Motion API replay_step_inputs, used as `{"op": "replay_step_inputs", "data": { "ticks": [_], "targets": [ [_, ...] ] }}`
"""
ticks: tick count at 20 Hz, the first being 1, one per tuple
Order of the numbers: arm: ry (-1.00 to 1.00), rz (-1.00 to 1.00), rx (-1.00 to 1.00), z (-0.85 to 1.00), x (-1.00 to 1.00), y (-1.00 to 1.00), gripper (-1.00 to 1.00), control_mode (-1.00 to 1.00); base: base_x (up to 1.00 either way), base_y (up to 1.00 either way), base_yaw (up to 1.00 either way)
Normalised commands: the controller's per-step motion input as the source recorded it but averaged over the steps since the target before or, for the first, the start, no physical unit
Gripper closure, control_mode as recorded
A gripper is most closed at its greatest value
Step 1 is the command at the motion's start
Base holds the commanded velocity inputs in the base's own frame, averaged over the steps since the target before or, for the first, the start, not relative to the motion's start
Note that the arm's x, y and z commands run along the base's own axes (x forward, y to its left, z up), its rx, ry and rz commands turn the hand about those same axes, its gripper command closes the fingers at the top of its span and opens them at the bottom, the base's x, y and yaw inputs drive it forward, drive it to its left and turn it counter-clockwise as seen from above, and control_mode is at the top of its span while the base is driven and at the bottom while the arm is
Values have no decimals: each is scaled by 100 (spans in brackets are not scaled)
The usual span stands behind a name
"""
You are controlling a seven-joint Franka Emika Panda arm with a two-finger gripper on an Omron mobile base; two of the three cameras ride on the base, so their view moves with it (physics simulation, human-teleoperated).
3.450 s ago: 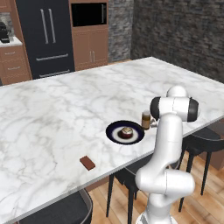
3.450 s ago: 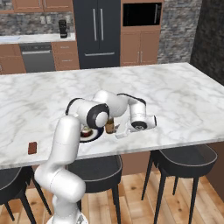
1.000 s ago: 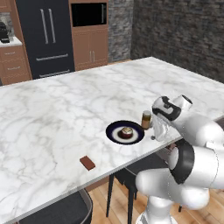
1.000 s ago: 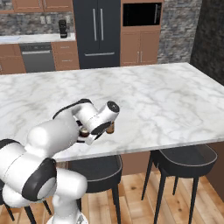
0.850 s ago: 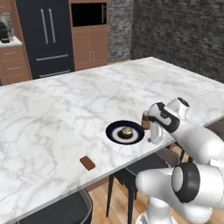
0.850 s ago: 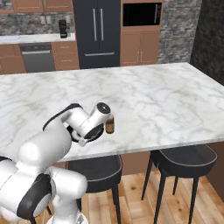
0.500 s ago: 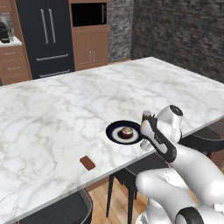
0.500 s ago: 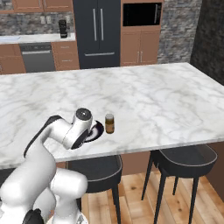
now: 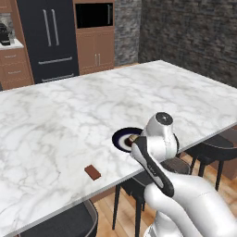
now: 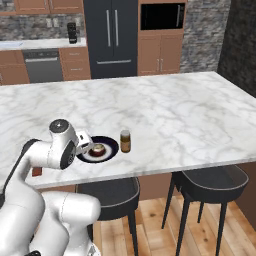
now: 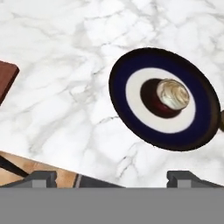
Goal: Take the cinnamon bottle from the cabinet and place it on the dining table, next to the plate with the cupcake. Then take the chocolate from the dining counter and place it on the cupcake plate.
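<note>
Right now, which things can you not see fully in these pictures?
- The plate in the left base view: the arm covers its right part and the cupcake on it.
- The chocolate in the right base view: mostly behind the arm. In the hand view the left edge cuts it off.
- The cinnamon bottle: its label is too small to read.
- The gripper in the hand view: two tips apart, nothing between.

Cinnamon bottle [image 10: 125, 141]: small brown jar, pale cap, upright on the dining table [image 10: 180, 115], just beside the plate [image 10: 107, 152].

Plate: round, dark navy with paler inner ring, near the table's front edge.

Cupcake [image 11: 172, 93]: brown, cream top, upright at the plate's middle.

Chocolate [image 9: 92, 172]: flat reddish-brown bar, lying on the marble near the edge, well apart from the plate.
</note>
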Motion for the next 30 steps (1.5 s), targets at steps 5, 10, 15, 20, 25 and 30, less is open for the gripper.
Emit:
{"op": "replay_step_inputs", "data": {
  "ticks": [5, 10, 15, 20, 25, 30],
  "targets": [
    [17, -31, 0, 16, -21, 53, -100, -100, 0, 0, 0],
    [27, -17, 0, 1, -12, 52, -100, -100, 0, 0, 0],
    [8, 4, 7, -9, -7, 50, -100, -100, 0, 0, 0],
    [0, 13, 7, -12, 2, 56, -100, -100, 0, 0, 0],
    [7, 0, 5, -26, 12, 53, -100, -100, 0, 0, 0],
    [9, -4, 2, -18, 8, 47, -100, -100, 0, 0, 0]
  ]
}}
